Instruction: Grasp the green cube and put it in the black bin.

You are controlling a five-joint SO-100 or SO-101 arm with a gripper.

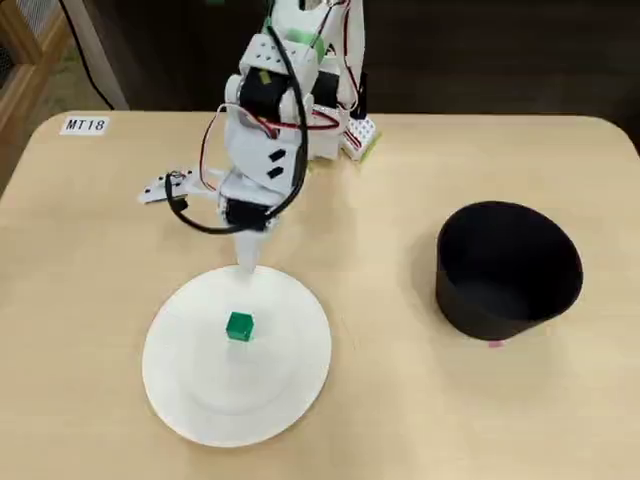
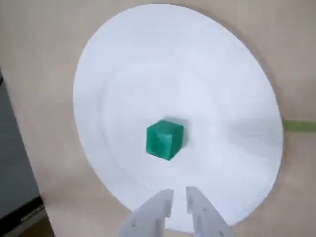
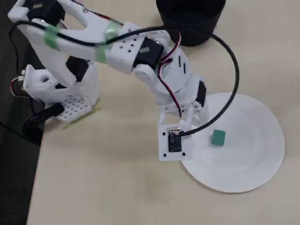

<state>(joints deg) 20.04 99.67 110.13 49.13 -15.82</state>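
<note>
Right now my gripper hangs over the near rim of the white plate, jaws almost pressed together and holding nothing. The green cube sits near the plate's middle (just beyond my fingertips). The black bin stands well apart on the table.

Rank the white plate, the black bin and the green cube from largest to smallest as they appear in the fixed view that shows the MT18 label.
1. white plate, widest of the three.
2. black bin, clearly narrower than the plate.
3. green cube, by far the smallest, sitting on the plate.
</note>
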